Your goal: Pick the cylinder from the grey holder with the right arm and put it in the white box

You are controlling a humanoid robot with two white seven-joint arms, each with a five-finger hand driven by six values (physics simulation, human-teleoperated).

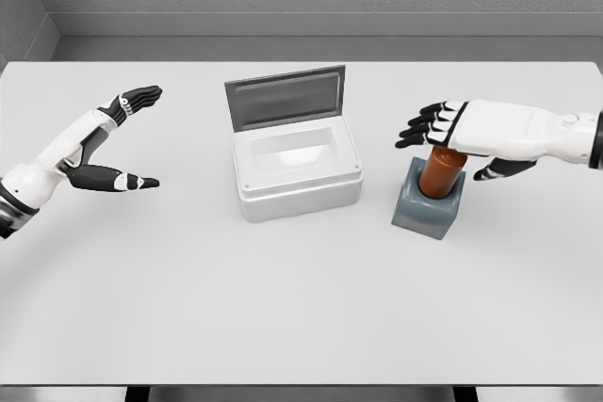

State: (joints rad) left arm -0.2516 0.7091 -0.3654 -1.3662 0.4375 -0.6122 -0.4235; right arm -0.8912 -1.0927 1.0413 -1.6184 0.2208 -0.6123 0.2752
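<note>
Right hand (471, 134) hovers with fingers (422, 128) spread over a brown cylinder (439, 172) standing upright in its grey holder (426, 212). It looks rigid, smooth, probably slippery; grip its exposed upper side.

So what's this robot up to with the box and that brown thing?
The robot is going for the brown cylinder, which stands upright in a grey holder on the table. Its right hand hovers over the cylinder's top with its fingers spread, not yet gripping it. The white box sits to the left of the holder with its lid up, nothing visible inside. The left hand waits open at the far left.
</note>
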